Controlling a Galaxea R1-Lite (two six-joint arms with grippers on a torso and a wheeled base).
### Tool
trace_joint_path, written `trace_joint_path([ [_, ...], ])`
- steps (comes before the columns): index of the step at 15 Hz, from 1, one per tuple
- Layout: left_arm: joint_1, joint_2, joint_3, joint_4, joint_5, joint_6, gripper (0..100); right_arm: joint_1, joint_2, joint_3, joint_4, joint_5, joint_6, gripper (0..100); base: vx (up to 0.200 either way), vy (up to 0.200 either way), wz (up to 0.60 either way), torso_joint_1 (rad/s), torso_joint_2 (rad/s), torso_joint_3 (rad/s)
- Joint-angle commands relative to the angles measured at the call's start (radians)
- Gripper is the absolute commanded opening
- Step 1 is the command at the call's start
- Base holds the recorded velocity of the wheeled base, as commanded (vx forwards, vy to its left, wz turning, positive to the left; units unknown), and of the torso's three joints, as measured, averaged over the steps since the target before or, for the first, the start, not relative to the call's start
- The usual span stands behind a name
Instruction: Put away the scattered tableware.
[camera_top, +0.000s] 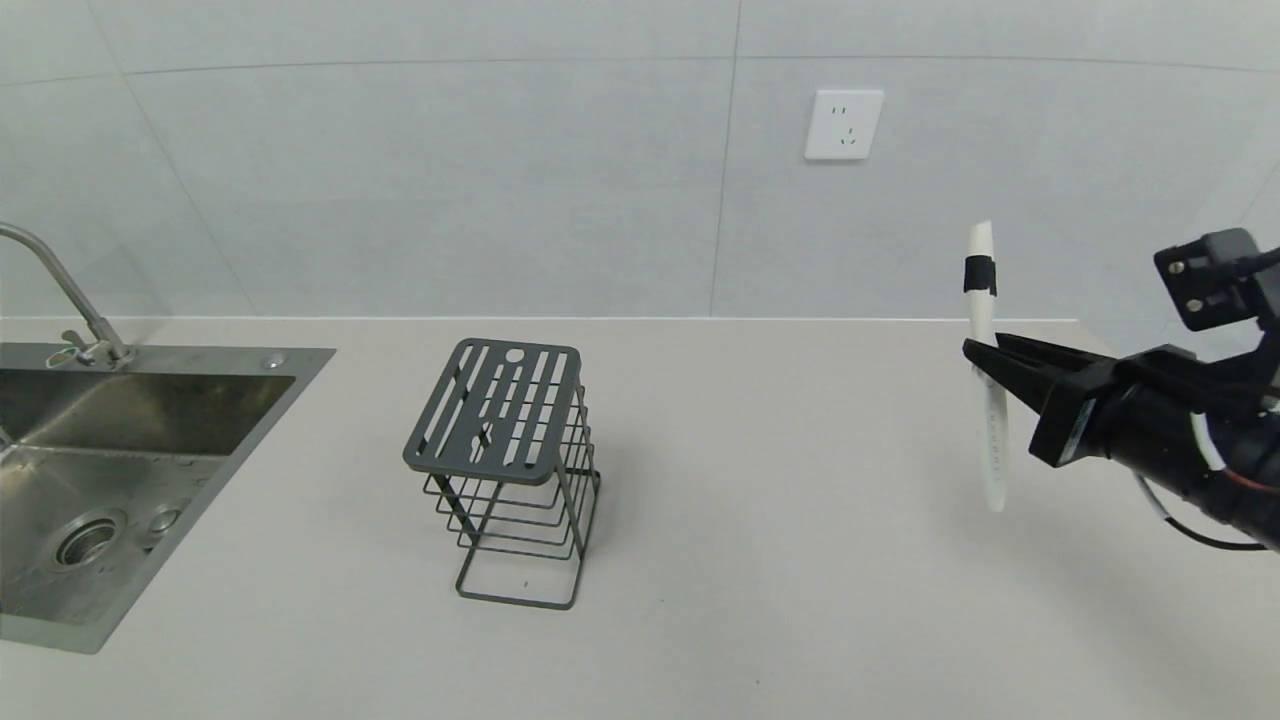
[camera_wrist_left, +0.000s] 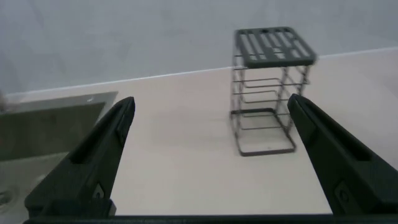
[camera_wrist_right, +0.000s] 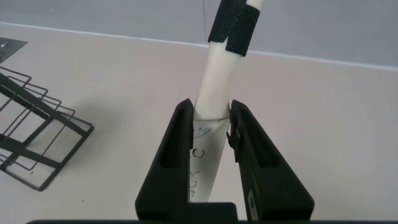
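Observation:
My right gripper (camera_top: 978, 352) is shut on a long white utensil (camera_top: 992, 440) with a black band near its upper end. It holds the utensil nearly upright in the air over the right side of the counter. The right wrist view shows the fingers (camera_wrist_right: 181, 134) clamped on the utensil (camera_wrist_right: 219, 74) about midway along it. A dark wire cutlery rack (camera_top: 500, 470) with a slotted top stands on the counter's middle, well to the left of that gripper. My left gripper (camera_wrist_left: 211, 102) is open with nothing in it, and the rack (camera_wrist_left: 267, 93) stands on the counter beyond it.
A steel sink (camera_top: 300, 362) with a faucet (camera_top: 60, 290) is set into the counter at the left. A wall socket (camera_top: 843, 124) sits on the tiled wall behind. Bare counter lies between the rack and the right gripper.

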Motion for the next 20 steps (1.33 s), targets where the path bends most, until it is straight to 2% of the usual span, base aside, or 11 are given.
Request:
trace_joint_path([
  [1, 0.002, 0.155, -0.095, 0.009, -0.085, 0.0, 100, 0.003, -0.038, -0.019, 0.005, 0.004, -0.018, 0, 0.0, 0.0, 0.0, 0.0, 0.0, 0.0],
  [3, -0.024, 0.4, -0.241, -0.036, -0.164, 0.009, 100, 0.014, -0.038, -0.045, 0.003, 0.035, -0.121, 0, 0.0, 0.0, 0.0, 0.0, 0.0, 0.0],
  [4, -0.058, 0.494, -0.275, -0.089, -0.2, 0.009, 100, 0.022, -0.035, -0.056, 0.003, 0.035, -0.155, 0, 0.0, 0.0, 0.0, 0.0, 0.0, 0.0],
  [6, -0.098, 0.687, -0.292, -0.279, -0.21, 0.008, 100, 0.048, -0.026, -0.08, 0.003, 0.036, -0.189, 0, 0.0, 0.0, 0.0, 0.0, 0.0, 0.0],
  [8, -0.168, 0.86, -0.279, -0.525, -0.213, 0.002, 100, 0.086, -0.003, -0.076, -0.015, 0.035, -0.225, 0, 0.0, 0.0, 0.0, 0.0, 0.0, 0.0],
  [11, -0.276, 1.051, -0.289, -0.718, -0.232, 0.0, 100, 0.1, -0.009, -0.062, -0.055, 0.068, -0.278, 0, 0.0, 0.0, 0.0, 0.0, 0.0, 0.0],
  [12, -0.282, 1.074, -0.29, -0.741, -0.246, 0.0, 100, 0.1, -0.009, -0.06, -0.055, 0.07, -0.281, 0, 0.0, 0.0, 0.0, 0.0, 0.0, 0.0],
  [13, -0.288, 1.178, -0.287, -0.865, -0.315, 0.009, 100, 0.108, -0.014, -0.03, -0.055, 0.102, -0.299, 0, 0.0, 0.0, 0.0, 0.0, 0.0, 0.0],
  [17, -0.293, 1.439, -0.302, -1.192, -0.39, 0.002, 100, 0.143, -0.011, -0.027, -0.058, 0.137, -0.301, 0, 0.0, 0.0, 0.0, 0.0, 0.0, 0.0],
  [18, -0.326, 1.471, -0.301, -1.254, -0.424, -0.007, 100, 0.169, -0.014, -0.021, -0.058, 0.139, -0.301, 0, 0.0, 0.0, 0.0, 0.0, 0.0, 0.0],
  [20, -0.354, 1.488, -0.333, -1.261, -0.434, -0.035, 100, 0.172, -0.015, -0.014, -0.058, 0.173, -0.301, 0, 0.0, 0.0, 0.0, 0.0, 0.0, 0.0],
])
